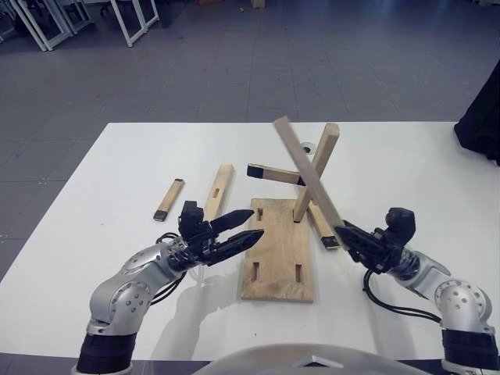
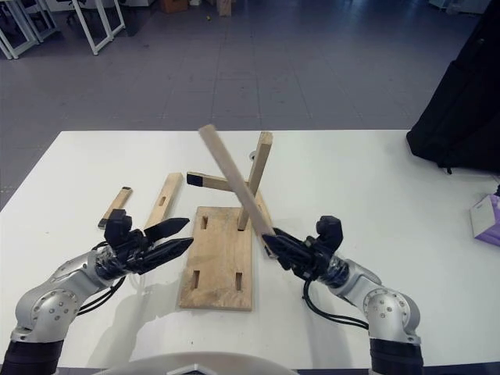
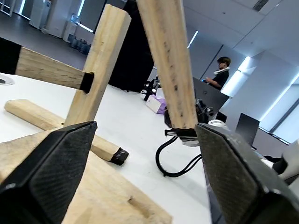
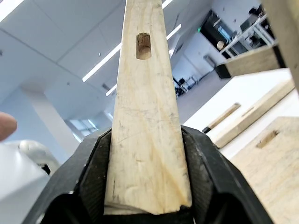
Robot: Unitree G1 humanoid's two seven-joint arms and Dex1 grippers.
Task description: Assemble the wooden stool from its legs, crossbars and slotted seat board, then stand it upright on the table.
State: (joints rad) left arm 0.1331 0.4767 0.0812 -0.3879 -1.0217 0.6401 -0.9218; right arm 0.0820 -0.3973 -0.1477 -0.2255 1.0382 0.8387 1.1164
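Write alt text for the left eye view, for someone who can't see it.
The right gripper holds a wooden leg slanting up over a slotted seat board on a white table. A second leg with a crossbar stands at the board's far edge. The left gripper hovers open beside the board; a short stick and a longer stick lie farther left.

White table (image 1: pixel 117 172): seat board (image 1: pixel 277 266), short crossbar (image 1: pixel 169 198), slotted leg (image 1: pixel 219 191) lying flat

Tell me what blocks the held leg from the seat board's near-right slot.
Nothing visible does. The leg in the right gripper tilts beside the seat board, whose near-right slot lies bare. The standing leg is farther back; the left gripper, at the opposite edge.
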